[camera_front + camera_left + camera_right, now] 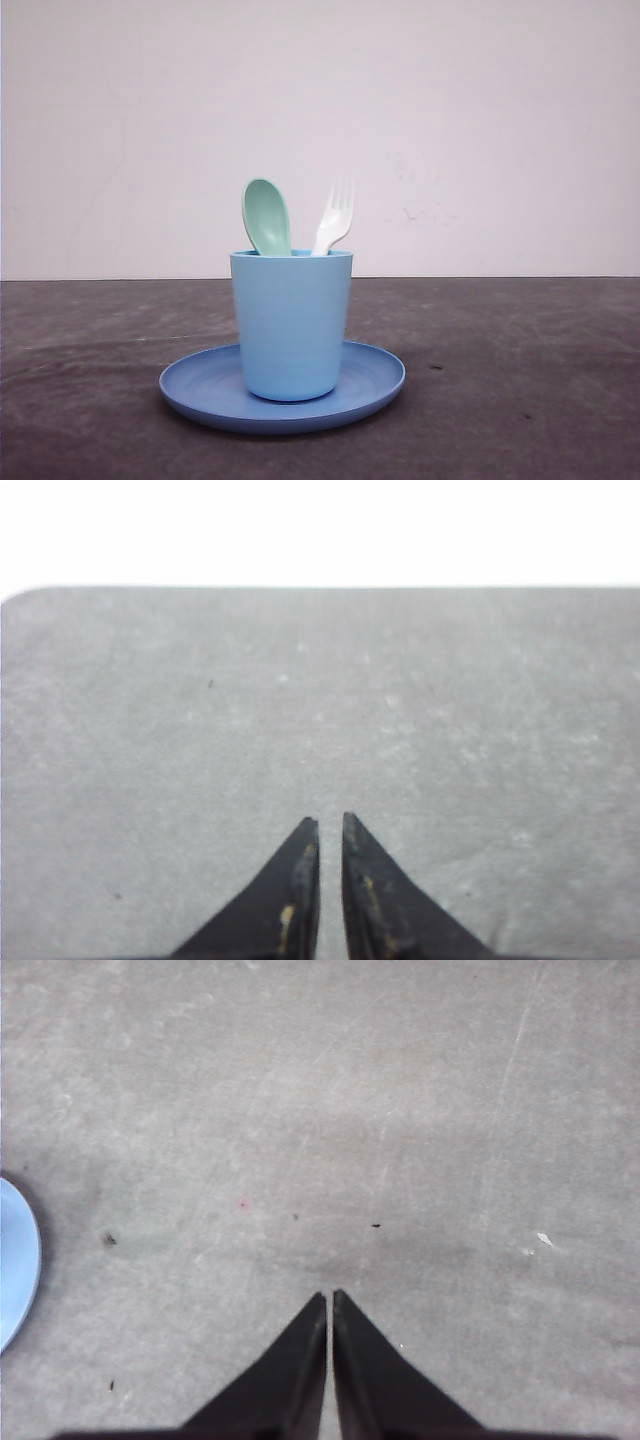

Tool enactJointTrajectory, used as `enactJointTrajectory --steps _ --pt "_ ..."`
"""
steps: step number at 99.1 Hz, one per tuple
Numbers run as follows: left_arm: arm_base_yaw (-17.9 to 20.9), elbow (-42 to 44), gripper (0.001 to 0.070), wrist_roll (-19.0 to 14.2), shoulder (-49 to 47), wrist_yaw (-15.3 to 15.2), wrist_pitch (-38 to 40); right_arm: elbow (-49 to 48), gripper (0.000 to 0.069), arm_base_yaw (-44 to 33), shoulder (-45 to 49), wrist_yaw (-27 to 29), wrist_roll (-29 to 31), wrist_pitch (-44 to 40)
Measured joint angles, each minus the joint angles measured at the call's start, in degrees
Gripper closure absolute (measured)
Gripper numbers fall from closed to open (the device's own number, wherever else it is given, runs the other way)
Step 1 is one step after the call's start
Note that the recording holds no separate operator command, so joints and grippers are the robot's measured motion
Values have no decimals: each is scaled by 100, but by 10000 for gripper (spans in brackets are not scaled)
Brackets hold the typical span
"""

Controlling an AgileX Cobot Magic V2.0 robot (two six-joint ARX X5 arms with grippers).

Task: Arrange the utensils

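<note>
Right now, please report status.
Both end effectors shut, empty. Mint-green plastic spoon and white plastic fork upright in light blue cup. Nothing obstructing.

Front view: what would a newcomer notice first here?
A light blue plastic cup stands upright at the centre of a round blue plate on the dark table. A mint-green plastic spoon and a slim white plastic fork stand in it, heads up, spoon left of fork.
</note>
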Motion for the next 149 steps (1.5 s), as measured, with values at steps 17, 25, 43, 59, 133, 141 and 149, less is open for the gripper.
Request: enactJointTrajectory --steps 17,25,43,59,133,141,149 --pt "0 -964 695 -4 -1036 -68 92 0 682 0 0 -2 0 2" --pt "0 -1099 695 -26 -1029 -70 186 0 682 0 -2 0 0 17" --pt "0 -1126 695 -42 -1062 -70 243 0 682 0 0 0 0 24" --pt "0 -1126 695 -42 -1058 -68 245 0 682 0 0 -2 0 26" --pt "0 -1126 695 -42 -1058 -68 245 -350 682 -262 -752 236 -210 490" --pt "0 -1126 695 -42 -1058 -66 243 -817 682 -385 -1375 -61 -227 1051" --pt "0 -1126 695 -42 -1058 -66 245 -1488 682 -455 -2024 -284 -260 1792"
